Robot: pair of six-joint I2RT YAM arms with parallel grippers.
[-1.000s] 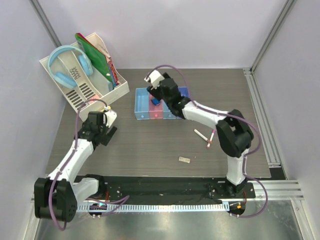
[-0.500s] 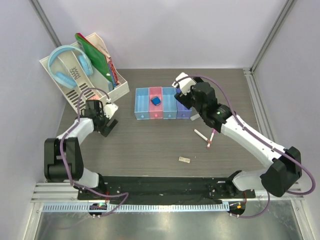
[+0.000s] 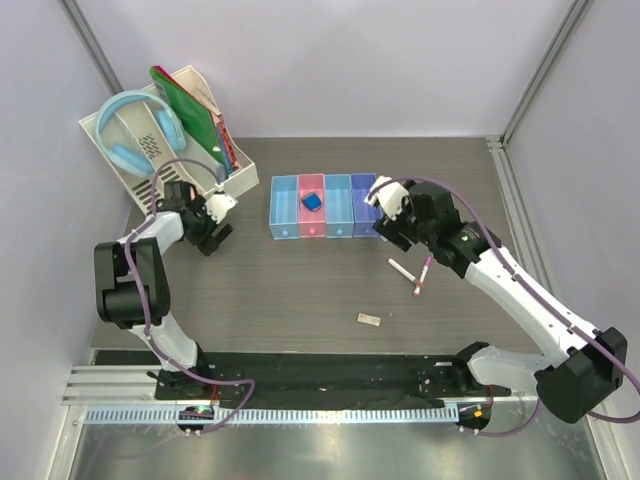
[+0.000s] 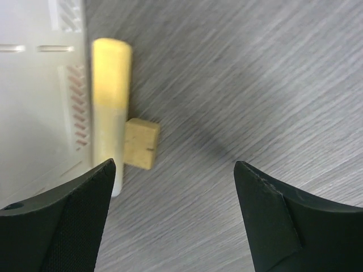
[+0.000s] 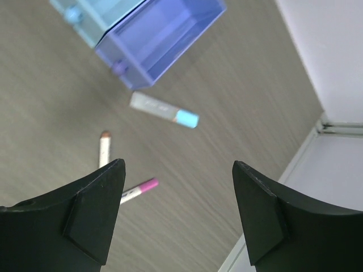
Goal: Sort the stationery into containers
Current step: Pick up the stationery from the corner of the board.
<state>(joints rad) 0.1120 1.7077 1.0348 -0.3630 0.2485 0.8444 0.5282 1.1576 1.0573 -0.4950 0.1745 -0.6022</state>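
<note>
Sitting in pink bin (image 3: 313, 233), eraser (image 3: 312, 201) (blue, square)

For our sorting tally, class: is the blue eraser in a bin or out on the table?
In. The blue eraser lies inside the pink bin, second from the left, enclosed by its walls in the top view.

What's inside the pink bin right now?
A blue eraser lies in the pink bin, near its middle. Nothing else shows inside. Only the floor beneath the eraser is covered.
</note>
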